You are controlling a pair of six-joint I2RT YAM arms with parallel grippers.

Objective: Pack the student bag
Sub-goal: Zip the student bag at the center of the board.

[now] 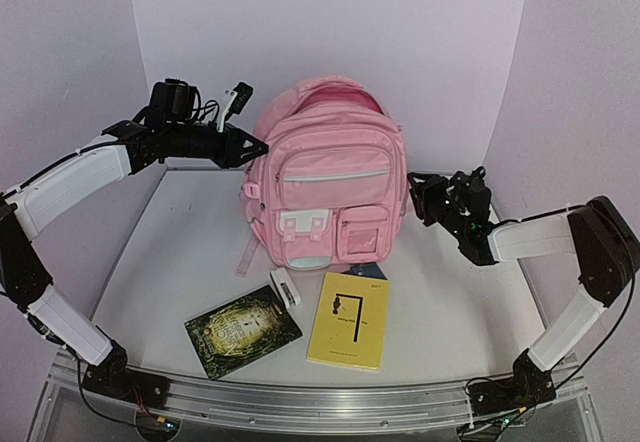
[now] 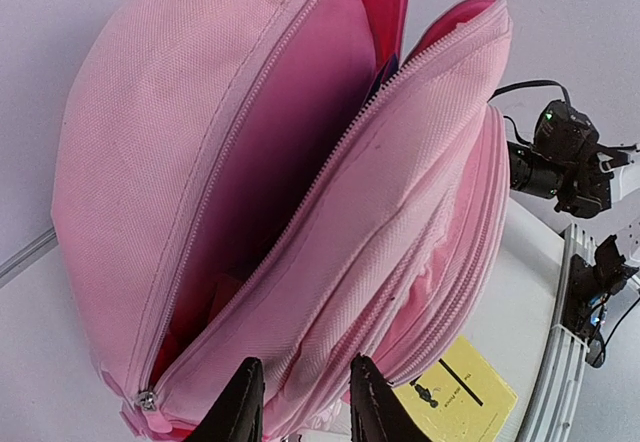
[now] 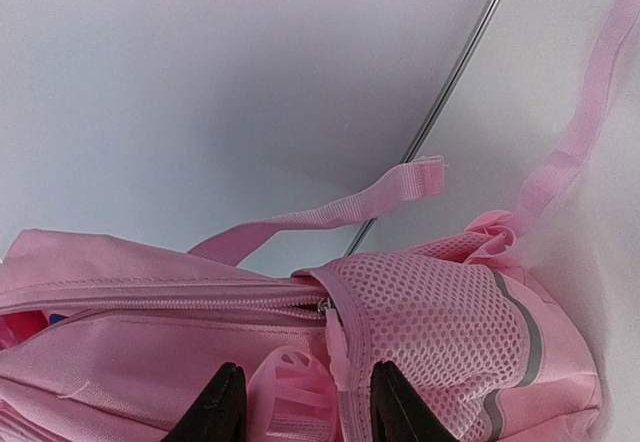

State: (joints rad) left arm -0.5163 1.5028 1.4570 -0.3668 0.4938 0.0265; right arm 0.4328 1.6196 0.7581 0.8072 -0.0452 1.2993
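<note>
The pink student bag (image 1: pixel 325 177) stands upright in the middle of the table with its main compartment unzipped at the top (image 2: pixel 290 162). My left gripper (image 1: pixel 258 148) is at the bag's upper left side. Its fingers stand apart (image 2: pixel 305 402), with the front panel's zipped rim between them. My right gripper (image 1: pixel 414 200) presses against the bag's right side. Its fingers (image 3: pixel 308 407) stand apart beside the mesh side pocket (image 3: pixel 440 312), and a pink rubber zip pull (image 3: pixel 290 387) lies between them.
In front of the bag lie a dark green book (image 1: pixel 242 330), a yellow book (image 1: pixel 348 319) and a small white object (image 1: pixel 285 288). A blue item (image 1: pixel 370 271) peeks out behind the yellow book. Loose pink straps (image 3: pixel 330 212) trail behind the bag near the back wall.
</note>
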